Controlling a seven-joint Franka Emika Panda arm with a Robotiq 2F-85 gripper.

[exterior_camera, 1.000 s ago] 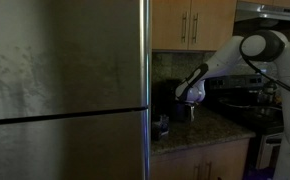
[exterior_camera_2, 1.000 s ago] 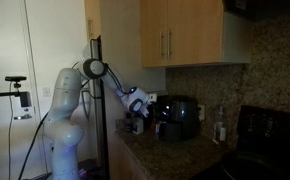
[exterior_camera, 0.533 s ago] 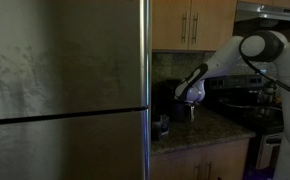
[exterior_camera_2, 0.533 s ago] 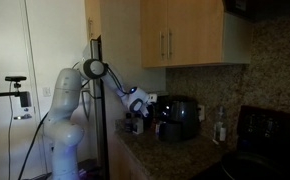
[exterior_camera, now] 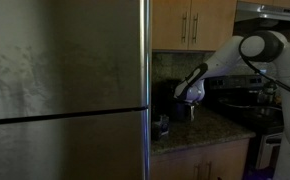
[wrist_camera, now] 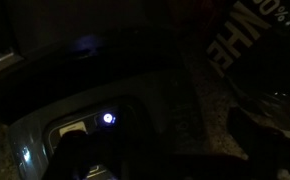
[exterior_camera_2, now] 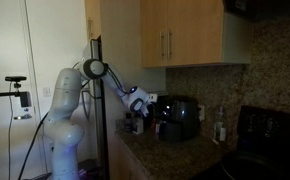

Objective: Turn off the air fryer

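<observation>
The air fryer [exterior_camera_2: 177,117] is a glossy black rounded appliance on the granite counter under the wood cabinets. It also shows as a dark shape beside the fridge edge [exterior_camera: 166,97]. In the wrist view its dark body [wrist_camera: 95,90] fills the lower left, with a small lit blue-white spot [wrist_camera: 108,118] on it. My gripper [exterior_camera_2: 138,102] hovers close beside the air fryer at about its top height, and it shows in both exterior views [exterior_camera: 189,99]. The wrist view is dark, but the fingers are open.
A tall stainless fridge [exterior_camera: 65,90] fills one side. A small dark cup [exterior_camera: 162,125] stands on the counter edge. A stove with pots [exterior_camera: 253,100] lies past the arm. A bottle [exterior_camera_2: 221,128] stands by the backsplash. Cabinets [exterior_camera_2: 170,35] hang overhead.
</observation>
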